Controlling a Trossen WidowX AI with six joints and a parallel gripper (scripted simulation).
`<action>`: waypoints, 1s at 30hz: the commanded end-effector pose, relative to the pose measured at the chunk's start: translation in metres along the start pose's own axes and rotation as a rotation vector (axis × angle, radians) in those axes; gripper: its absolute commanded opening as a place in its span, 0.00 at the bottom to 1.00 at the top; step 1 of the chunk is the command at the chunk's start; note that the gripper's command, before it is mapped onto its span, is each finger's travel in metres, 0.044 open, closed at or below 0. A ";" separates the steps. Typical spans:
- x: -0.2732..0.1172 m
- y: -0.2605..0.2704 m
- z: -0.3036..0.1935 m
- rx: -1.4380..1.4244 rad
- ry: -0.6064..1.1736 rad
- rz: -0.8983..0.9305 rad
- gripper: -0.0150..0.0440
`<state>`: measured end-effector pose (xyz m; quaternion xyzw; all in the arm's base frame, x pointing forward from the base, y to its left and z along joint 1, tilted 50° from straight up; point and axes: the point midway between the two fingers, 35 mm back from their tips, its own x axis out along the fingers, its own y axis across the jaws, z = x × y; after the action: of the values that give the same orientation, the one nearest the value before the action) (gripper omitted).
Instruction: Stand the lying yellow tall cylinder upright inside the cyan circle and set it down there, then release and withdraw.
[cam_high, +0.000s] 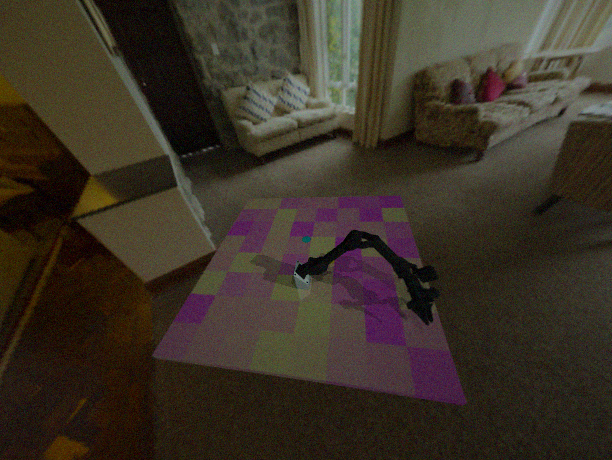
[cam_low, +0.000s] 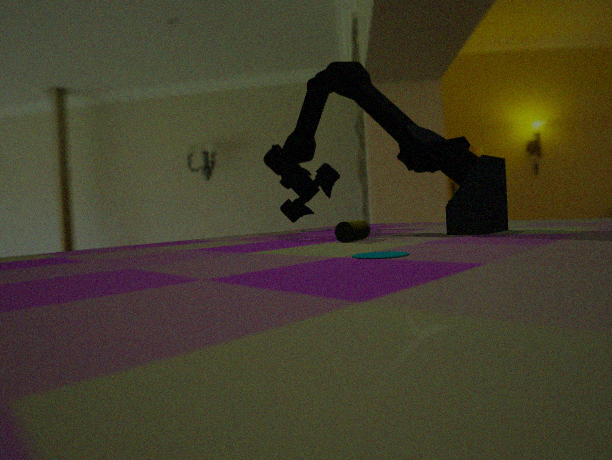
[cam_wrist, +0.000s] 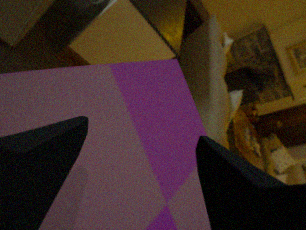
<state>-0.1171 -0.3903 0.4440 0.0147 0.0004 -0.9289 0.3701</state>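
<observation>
Top view: yellow cylinder not discernible, whether behind arm (cam_high: 382, 250) cannot be told; cyan circle (cam_high: 306, 239) tiny, edge detail too small to read. Exterior view: end effector (cam_low: 312, 197) near-black, finger details lost in dark; cylinder's (cam_low: 353, 231) far end hidden. Wrist view: both fingers cut off by picture's edges; room beyond tabletop (cam_wrist: 65, 95) blurred.
</observation>
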 end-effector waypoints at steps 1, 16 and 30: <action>-0.030 0.034 -0.005 0.003 0.022 0.129 0.78; -0.190 0.142 -0.043 -0.059 0.141 0.679 0.78; -0.330 0.160 -0.141 -0.447 0.288 1.006 0.78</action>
<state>0.2219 -0.2957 0.3312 0.0675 0.2050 -0.6274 0.7482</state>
